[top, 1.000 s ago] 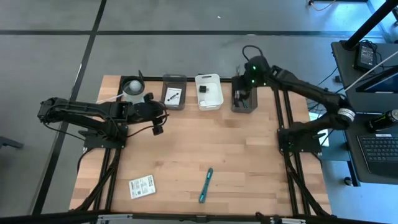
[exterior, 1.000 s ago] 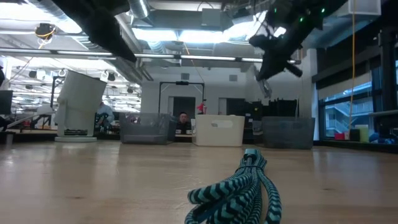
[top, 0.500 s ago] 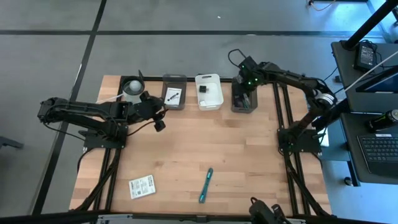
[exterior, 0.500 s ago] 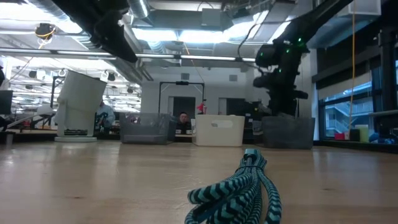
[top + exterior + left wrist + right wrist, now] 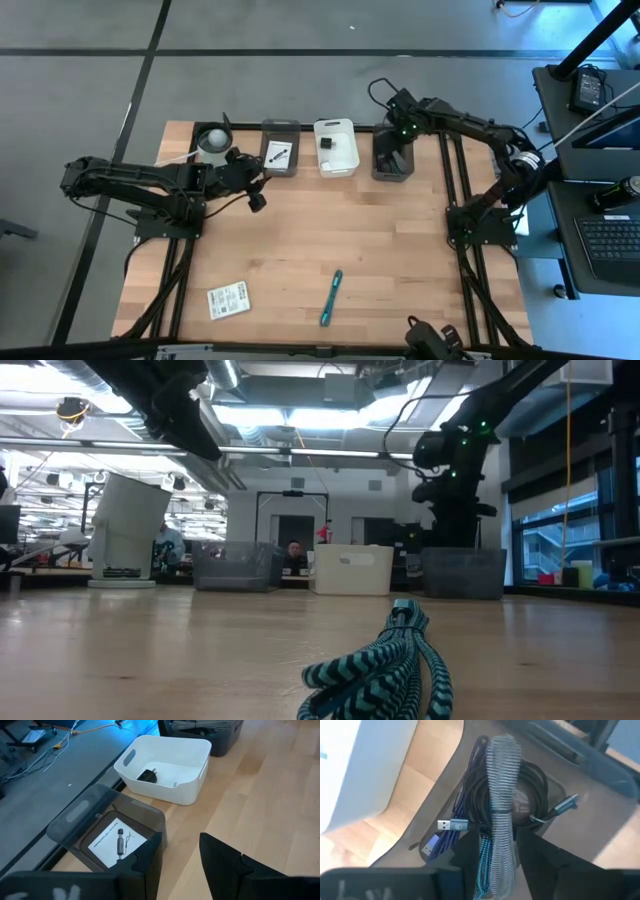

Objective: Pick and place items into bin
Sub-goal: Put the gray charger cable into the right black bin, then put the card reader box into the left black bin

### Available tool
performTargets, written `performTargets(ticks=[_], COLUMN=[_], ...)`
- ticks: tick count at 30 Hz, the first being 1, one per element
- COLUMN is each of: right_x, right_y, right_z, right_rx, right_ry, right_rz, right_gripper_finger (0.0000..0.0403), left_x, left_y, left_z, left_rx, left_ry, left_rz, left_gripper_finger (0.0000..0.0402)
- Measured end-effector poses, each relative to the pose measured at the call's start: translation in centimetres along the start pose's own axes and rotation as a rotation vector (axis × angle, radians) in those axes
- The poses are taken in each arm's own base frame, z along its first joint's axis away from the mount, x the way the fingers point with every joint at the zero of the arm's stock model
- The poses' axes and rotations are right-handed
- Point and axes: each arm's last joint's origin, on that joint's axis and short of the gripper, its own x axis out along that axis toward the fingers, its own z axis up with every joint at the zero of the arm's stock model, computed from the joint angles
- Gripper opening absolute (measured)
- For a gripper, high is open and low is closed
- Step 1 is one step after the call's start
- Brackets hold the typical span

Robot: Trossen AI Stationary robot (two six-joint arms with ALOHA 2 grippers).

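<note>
My right gripper (image 5: 499,851) points down into the dark grey bin (image 5: 392,172) at the table's far edge and is opening around a teal-and-grey braided cable bundle (image 5: 500,785). Under it in the bin lie a black coiled cable (image 5: 540,795) and a blue USB cable (image 5: 451,826). My left gripper (image 5: 181,842) is open and holds nothing; it hovers near the clear grey bin (image 5: 280,147). A second teal cable (image 5: 331,297) and a white printed card (image 5: 228,300) lie flat near the table's near edge. My right gripper has the braided cable bundle (image 5: 495,837) between its two opening fingers, coming from above and pointing down. The bundle runs along the fingers and down into the dark bin. Whether its lower end rests on the black coil, I cannot tell.
The clear grey bin (image 5: 107,822) holds a white card with a small black tool. A white bin (image 5: 336,147) holds a small black cube (image 5: 146,776). A white cup with a ball (image 5: 212,140) stands at the far left. Bare wood lies between the bins and the near items.
My right gripper has tipped from a slant to pointing straight down and has come down over the dark grey bin, carrying the braided cable with it. My left arm has kept still.
</note>
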Motion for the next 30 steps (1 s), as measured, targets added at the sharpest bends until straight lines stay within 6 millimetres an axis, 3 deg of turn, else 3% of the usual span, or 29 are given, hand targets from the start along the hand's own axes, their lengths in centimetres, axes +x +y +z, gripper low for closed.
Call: performTargets(ticks=[8, 13, 17, 21, 26, 30], right_x=[-4.1, -7.3, -8.7, -8.7, -8.2, -7.8], right_y=[0.2, 2.3, 5.3, 9.3, 14.2, 16.9], right_z=[-0.6, -1.3, -2.2, -4.0, -7.2, -10.0], right_rx=[-0.010, -0.093, -0.207, -0.277, -0.272, -0.235], right_ry=[-0.123, -0.242, -0.296, -0.288, -0.287, -0.305], right_rz=[0.098, 0.273, 0.388, 0.482, 0.640, 0.680], right_gripper_finger=[0.0156, 0.0130, 0.0073, 0.0010, 0.0010, 0.0003], left_x=[0.0, 0.0, 0.0, 0.0, -0.3, -0.9], left_y=[0.0, 0.0, 0.0, 0.0, -0.7, -1.7], left_z=[0.0, 0.0, 0.0, -0.1, -0.3, -0.7], left_rx=[0.008, 0.025, 0.026, 0.032, 0.049, 0.053], left_ry=[0.002, 0.002, 0.003, 0.012, 0.029, 0.046], left_rz=[-0.007, -0.006, -0.007, -0.023, -0.110, -0.182], left_gripper_finger=[0.0125, 0.0125, 0.0125, 0.0125, 0.0121, 0.0105])
